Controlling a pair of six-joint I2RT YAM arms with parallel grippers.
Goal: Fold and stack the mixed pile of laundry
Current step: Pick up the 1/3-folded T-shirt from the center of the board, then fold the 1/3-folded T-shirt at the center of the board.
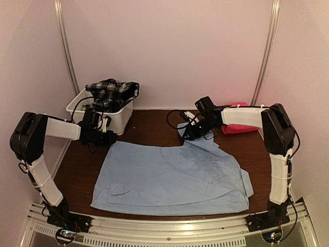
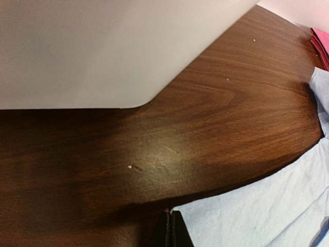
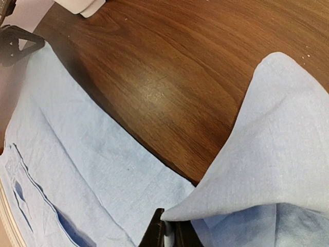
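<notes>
A light blue collared shirt lies spread flat on the dark wood table. My left gripper is at its far left corner, jaws shut on the shirt's edge; in the left wrist view the gripper sits low over the table. My right gripper is shut on the shirt's far right part and holds a flap lifted off the table; the gripper has cloth between its fingers. The pink-red cloth lies behind the right arm. The black-and-white plaid garment is heaped in the tub.
The white plastic tub stands at the far left, just behind my left gripper; its wall fills the upper left of the left wrist view. Bare wood shows between the two grippers. Pale walls close in the back and sides.
</notes>
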